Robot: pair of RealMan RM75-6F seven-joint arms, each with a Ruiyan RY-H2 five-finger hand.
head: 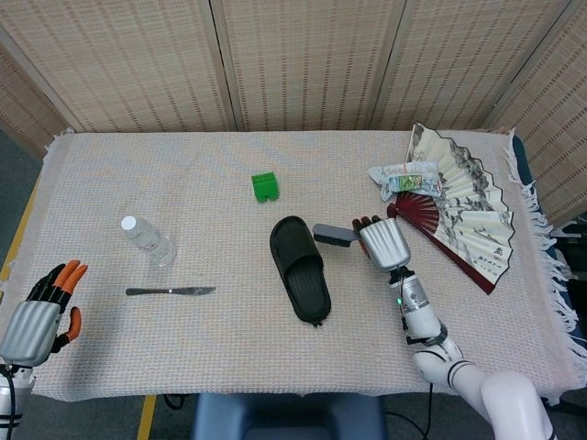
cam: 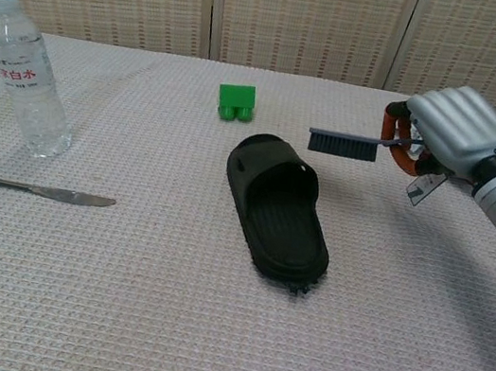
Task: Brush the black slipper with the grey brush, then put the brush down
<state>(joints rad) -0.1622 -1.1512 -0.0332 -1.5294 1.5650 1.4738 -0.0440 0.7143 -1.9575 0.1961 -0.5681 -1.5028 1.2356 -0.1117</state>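
Note:
The black slipper (head: 300,269) (cam: 279,205) lies flat at the table's middle, its open end toward the front. My right hand (head: 382,243) (cam: 452,131) grips the handle of the grey brush (head: 333,236) (cam: 344,144), holding it in the air just right of the slipper's back end, bristles down and apart from the slipper. My left hand (head: 42,309) hangs open at the table's near left edge, holding nothing; it shows only in the head view.
A water bottle (head: 149,240) (cam: 25,75) stands at the left with a table knife (head: 171,291) (cam: 32,190) in front of it. A green block (head: 265,186) (cam: 236,102) sits behind the slipper. A folding fan (head: 463,207) and a wrapper (head: 404,177) lie at the back right.

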